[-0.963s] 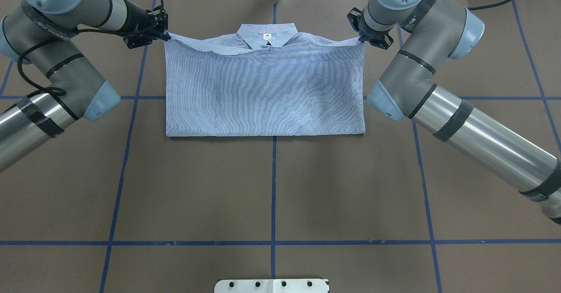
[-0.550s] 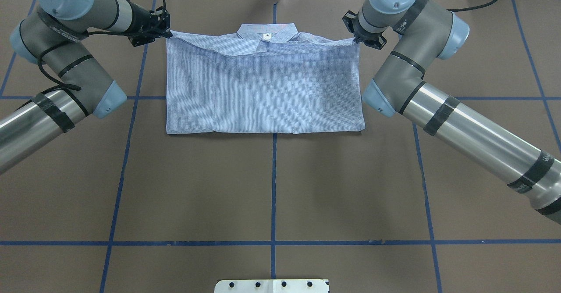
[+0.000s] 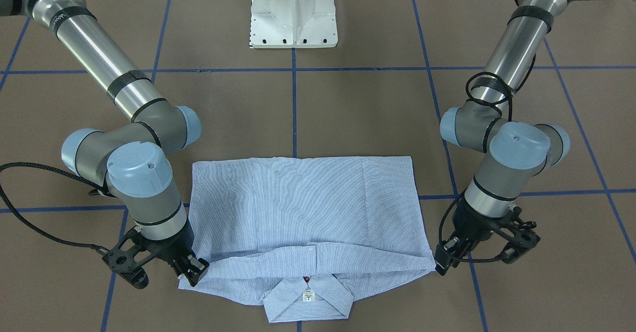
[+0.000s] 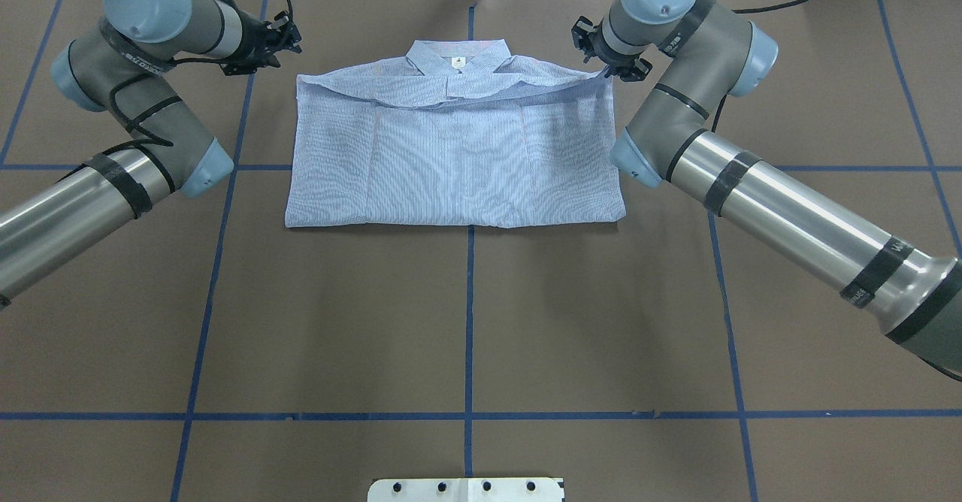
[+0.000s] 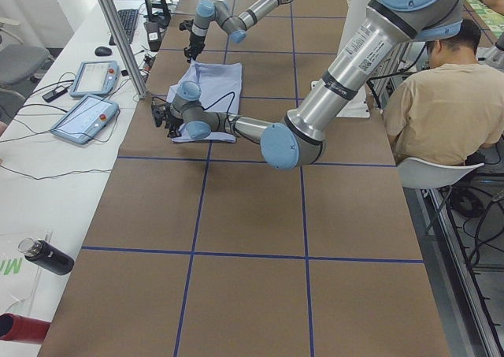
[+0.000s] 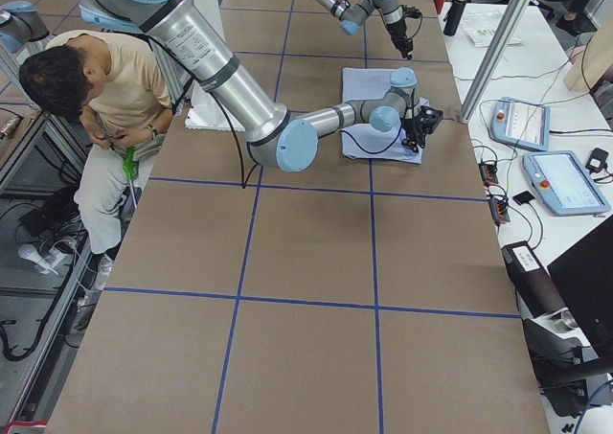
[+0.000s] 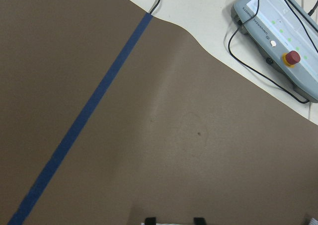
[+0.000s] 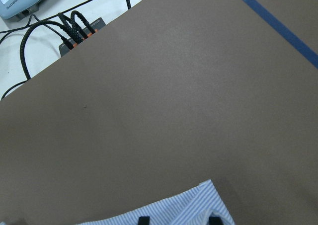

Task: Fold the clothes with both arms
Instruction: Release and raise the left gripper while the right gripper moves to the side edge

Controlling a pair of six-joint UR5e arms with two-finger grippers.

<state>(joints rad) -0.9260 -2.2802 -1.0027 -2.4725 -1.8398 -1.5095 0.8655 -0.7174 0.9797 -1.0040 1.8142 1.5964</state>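
Lying folded on the counter [image 4: 466,322] was the shirt [image 4: 458,164]. The right claw [image 3: 195,271] stood parted astride one collar-side corner of it; the left claw [image 3: 441,265], parted too, hung just beside the other.

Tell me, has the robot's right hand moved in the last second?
Yes. In the overhead view the right hand has slid inward along the top edge of the shirt, toward the centre blue tape line.
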